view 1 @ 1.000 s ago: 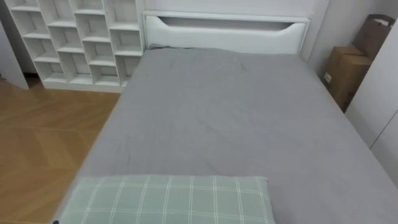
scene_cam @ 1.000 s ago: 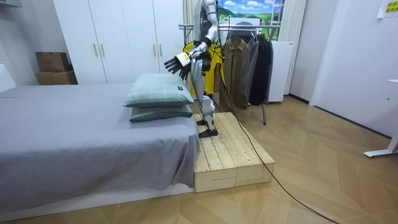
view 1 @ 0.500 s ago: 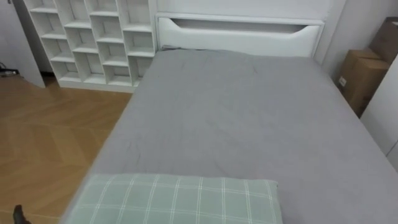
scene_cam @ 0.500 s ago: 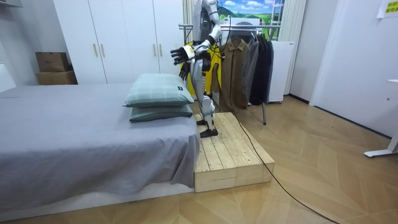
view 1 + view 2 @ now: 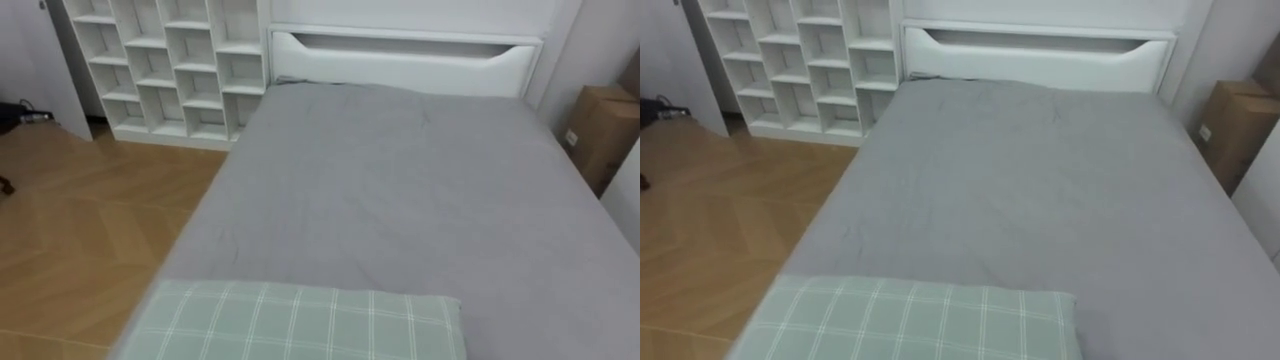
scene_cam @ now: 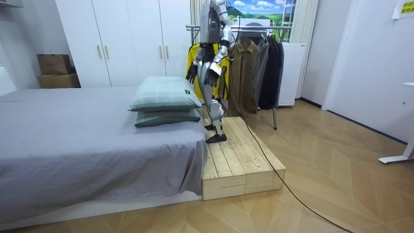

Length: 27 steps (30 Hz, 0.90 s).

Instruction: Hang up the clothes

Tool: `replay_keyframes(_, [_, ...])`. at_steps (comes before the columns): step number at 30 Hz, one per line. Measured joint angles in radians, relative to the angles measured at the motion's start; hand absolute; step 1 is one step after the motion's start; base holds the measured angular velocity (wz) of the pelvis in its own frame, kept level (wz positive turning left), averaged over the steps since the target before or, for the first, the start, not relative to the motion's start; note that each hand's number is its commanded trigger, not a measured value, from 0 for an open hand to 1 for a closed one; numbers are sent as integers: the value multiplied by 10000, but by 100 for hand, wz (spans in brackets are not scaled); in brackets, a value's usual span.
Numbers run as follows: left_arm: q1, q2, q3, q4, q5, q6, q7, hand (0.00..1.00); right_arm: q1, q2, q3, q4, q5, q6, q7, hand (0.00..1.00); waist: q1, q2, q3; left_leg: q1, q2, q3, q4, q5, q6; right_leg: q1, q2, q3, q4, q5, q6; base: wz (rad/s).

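Observation:
I stand on a wooden platform [image 6: 236, 158] at the pillow end of a grey bed [image 5: 400, 190], facing along it. Behind me a clothes rack [image 6: 259, 61] holds several dark and brown coats, and a yellow garment [image 6: 224, 74] hangs beside them. My left hand [image 6: 193, 72] hangs low in front of my hips, fingers relaxed and holding nothing. My right arm is on the far side of my body. A green checked pillow [image 5: 300, 322] lies just below me on the bed.
A white cube shelf [image 5: 165, 65] stands at the left beyond wooden floor [image 5: 80, 230]. A white bed board [image 5: 405, 58] closes the far end. A cardboard box [image 5: 600, 125] sits at the right. White wardrobes [image 6: 123, 42] line the wall.
My left hand has dropped from a raised, spread pose over the pillows to hip height. The eye view has swung to the left, a move of the camera.

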Motion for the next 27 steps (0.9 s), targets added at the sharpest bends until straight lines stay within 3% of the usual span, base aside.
replay_keyframes(5, [-149, -17, 32, 1566, -466, 550, -464, 0, 49, -1, 2, 191, 294, 137, -28, 0, -49, 14, -1, 69, -2, 53, -25, -7, 13, -3, -12, 48, -6, -14, 16, -2])
replay_keyframes(10, [-272, -64, 54, 2065, -521, 1116, -987, 0, 45, -1, 1, 471, 298, 147, 3, 0, -41, 24, -2, 51, -6, 62, -23, -13, 23, -17, -17, 54, -4, -14, 16, 0])
replay_keyframes(18, [-893, -228, 182, 2031, -409, 1721, -1488, 0, 21, -7, 6, 461, 226, 147, 186, 0, -65, 36, -1, 11, -3, 53, -23, -12, 24, -1, -12, 58, 11, -14, 16, 0])
replay_keyframes(27, [-1464, -309, 189, 1673, -380, 2060, -2290, 0, 4, 29, 17, 387, 453, 262, 606, 0, -536, -87, 22, 8, -2, 99, -32, -8, 29, -27, -17, 70, 24, -15, 17, 0])
